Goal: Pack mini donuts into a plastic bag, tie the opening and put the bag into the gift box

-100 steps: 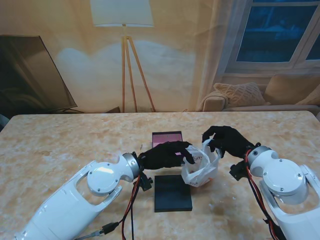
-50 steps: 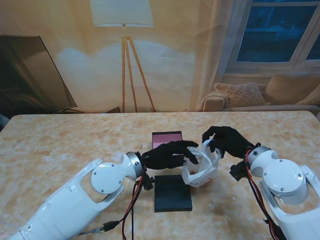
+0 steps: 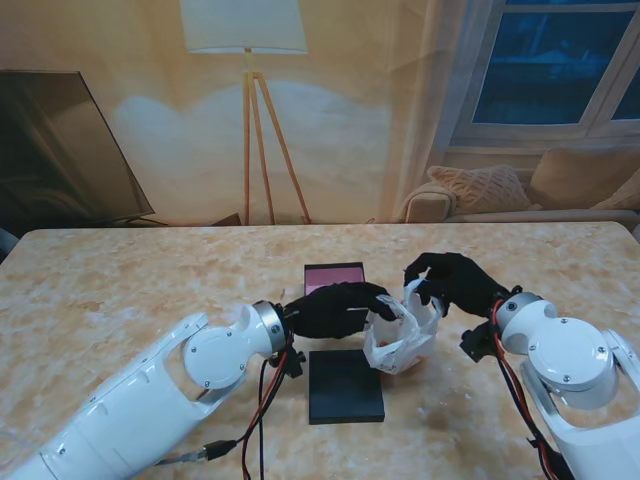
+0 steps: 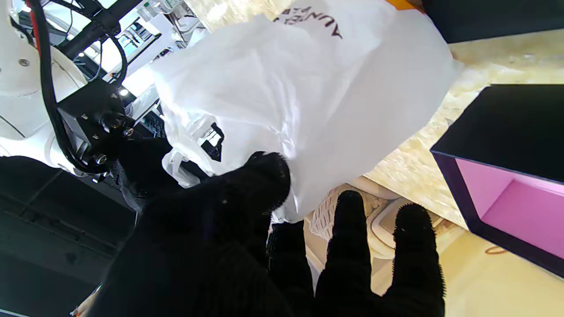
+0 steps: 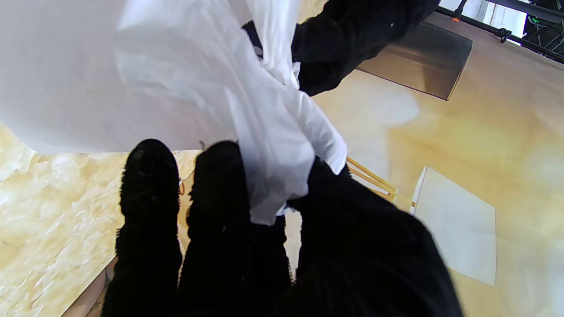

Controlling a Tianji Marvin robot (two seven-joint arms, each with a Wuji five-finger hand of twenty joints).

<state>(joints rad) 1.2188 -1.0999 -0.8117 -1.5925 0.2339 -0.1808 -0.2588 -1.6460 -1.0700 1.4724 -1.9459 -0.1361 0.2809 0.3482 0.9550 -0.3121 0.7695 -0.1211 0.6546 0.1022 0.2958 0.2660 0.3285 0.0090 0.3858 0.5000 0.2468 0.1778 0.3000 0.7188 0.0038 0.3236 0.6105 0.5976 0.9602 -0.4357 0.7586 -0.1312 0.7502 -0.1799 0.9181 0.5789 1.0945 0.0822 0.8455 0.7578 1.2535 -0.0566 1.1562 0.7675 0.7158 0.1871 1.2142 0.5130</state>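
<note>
Stand view. Item: white plastic bag (image 3: 402,340), resting on the desk (image 3: 120,290) just to the right of the black lid (image 3: 345,385) and nearer to me than the open gift box (image 3: 334,276) with its pink lining. Left hand (image 3: 335,310) grasps one flap of the bag mouth; right hand (image 3: 455,282) grasps the opposite flap. Donuts not visible; contents cannot be told, though the belly looks filled out.

Left wrist view. Bag (image 4: 308,97): thin crumpled film, dark printed lettering on one face. Thumb and fingers (image 4: 264,176) pinch a gathered edge; two further fingers stand free of the film. Gift box (image 4: 515,176) lies close beside.

Right wrist view. Bag (image 5: 154,66): a twisted strip of film is clamped between thumb and fingers (image 5: 220,176) of the right hand (image 5: 282,229); the left hand (image 5: 343,39) is on the far flap.

Handling, by judgement: light, limp, slippery, keeps no shape; film may tear or slide out under a hard pull. Best hold: the two handle flaps near the mouth, well gathered, never the belly, since soft contents would crush
</note>
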